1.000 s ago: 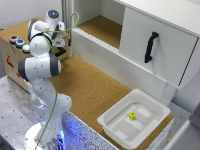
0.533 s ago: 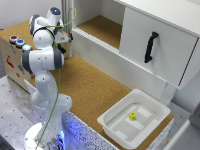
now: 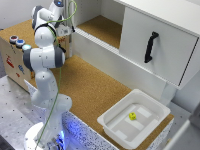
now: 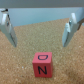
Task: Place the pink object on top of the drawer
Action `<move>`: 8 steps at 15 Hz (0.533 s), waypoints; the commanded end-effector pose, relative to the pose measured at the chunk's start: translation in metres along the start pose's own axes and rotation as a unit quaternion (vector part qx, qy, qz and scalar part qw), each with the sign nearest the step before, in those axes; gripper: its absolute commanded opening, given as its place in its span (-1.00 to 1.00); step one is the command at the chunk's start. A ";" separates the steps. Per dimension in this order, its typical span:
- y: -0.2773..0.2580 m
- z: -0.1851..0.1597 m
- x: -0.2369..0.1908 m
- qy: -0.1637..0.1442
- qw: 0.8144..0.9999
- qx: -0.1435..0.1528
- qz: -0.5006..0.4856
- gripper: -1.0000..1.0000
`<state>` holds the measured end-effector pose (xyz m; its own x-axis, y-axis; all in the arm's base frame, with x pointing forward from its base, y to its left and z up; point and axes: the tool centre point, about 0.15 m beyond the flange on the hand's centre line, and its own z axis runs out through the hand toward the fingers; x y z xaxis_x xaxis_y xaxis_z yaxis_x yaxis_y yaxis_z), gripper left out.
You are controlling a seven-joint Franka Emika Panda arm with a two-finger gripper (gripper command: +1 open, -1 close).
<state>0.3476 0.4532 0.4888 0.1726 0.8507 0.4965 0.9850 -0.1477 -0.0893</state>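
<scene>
Cork surface below: hand [image 4: 39,30] wide open, empty, above pink cube [image 4: 42,64]

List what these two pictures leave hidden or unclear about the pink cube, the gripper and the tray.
- Pink cube: absent from the exterior view, hidden behind the arm.
- Gripper: upper body cut off by the wrist view's edge.
- Yellow object in the white tray: too small to identify, exterior view.

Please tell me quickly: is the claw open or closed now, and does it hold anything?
Claw: open and holding nothing; the small pink cube with a black letter N lies on the cork surface, apart from both fingers.
</scene>
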 end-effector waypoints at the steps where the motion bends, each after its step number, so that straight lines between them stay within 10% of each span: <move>1: 0.005 -0.029 -0.028 0.026 0.997 0.021 0.072 1.00; 8: 0.019 -0.055 -0.125 -0.005 0.973 -0.068 0.221 1.00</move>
<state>0.3580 0.3941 0.4937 0.4649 0.7871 0.4054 0.8853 -0.4073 -0.2244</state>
